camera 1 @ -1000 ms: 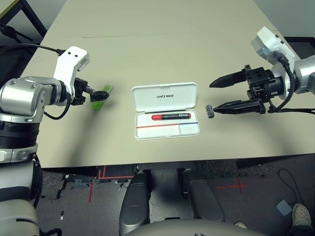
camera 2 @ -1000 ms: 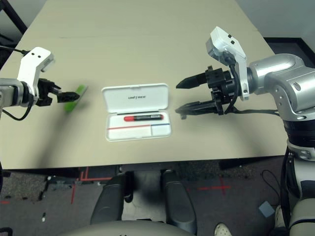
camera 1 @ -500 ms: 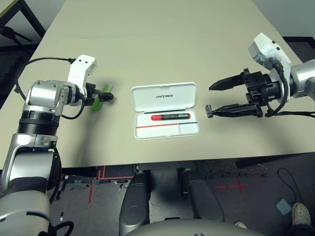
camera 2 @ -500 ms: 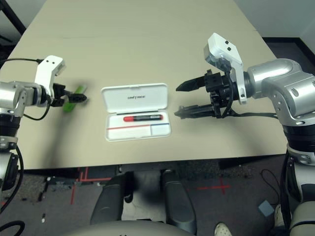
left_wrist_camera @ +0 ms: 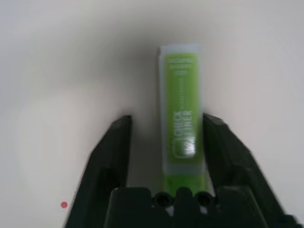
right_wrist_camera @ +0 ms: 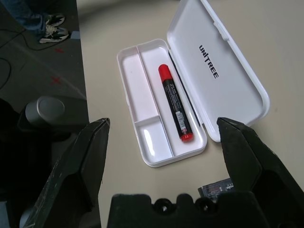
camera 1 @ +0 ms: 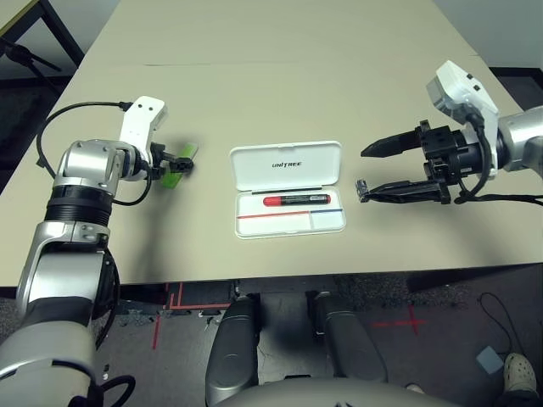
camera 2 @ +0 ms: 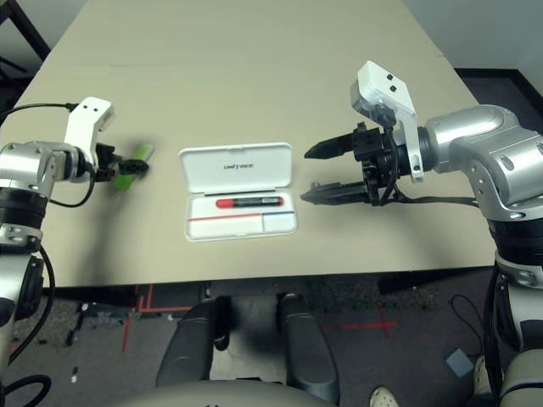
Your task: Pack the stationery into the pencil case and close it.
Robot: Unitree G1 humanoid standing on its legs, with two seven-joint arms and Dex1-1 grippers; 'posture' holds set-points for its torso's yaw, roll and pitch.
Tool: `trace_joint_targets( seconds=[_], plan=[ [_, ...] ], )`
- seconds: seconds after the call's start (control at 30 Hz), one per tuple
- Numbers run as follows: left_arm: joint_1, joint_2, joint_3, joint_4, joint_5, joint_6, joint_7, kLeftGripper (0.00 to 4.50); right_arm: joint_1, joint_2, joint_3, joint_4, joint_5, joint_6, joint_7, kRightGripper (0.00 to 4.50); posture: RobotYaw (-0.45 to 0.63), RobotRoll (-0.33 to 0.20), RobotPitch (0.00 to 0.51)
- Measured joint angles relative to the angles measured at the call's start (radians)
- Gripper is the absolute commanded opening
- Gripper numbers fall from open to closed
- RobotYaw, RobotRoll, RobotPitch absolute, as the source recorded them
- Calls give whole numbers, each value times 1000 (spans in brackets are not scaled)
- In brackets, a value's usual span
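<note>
A: Where is the green bar (left_wrist_camera: 180, 114)?

B: Flat on the counter (camera 1: 280, 85), lying lengthwise between the two black fingers (left_wrist_camera: 111, 152) of the left gripper (camera 1: 177, 163). The jaws stand partly apart around it, with a gap on one side; I cannot tell whether the other finger touches it.

A: And the pencil case (camera 1: 288, 188)?

B: Open on the counter, well apart from both grippers and between them, its lid laid flat with the lettering up. The red marker (right_wrist_camera: 174, 103) lies in the long compartment of the tray, next to the hinge. The other two compartments show only white plastic.

A: The right gripper (camera 2: 310, 174)?

B: Its jaws are spread wide and hold nothing, with the tips aimed toward the case. The small dark metal piece (camera 1: 361, 188) sits on the counter just beside the tip of the lower finger, between that finger and the case.
</note>
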Motion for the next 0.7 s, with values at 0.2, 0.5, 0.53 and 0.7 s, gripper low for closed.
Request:
trace_joint_targets(
  seconds=[0.2, 0.5, 0.53, 0.7],
  plan=[
    [43, 34, -18, -105, 0, 51, -44, 1083, 0, 4, 0, 1, 0, -3, -1, 4500, -39, 0, 215],
    [206, 265, -39, -441, -43, 42, -254, 1083, 1, 11, 4, 14, -12, -29, -2, 4500, -18, 0, 216],
    [237, 297, -39, -489, -61, 39, -291, 1083, 2, 10, 5, 17, -15, -30, -1, 4500, -18, 0, 216],
    [350, 400, -8, -692, -139, -30, -432, 1083, -2, 18, 10, 45, -28, -49, 2, 4500, -2, 0, 214]
  ],
)
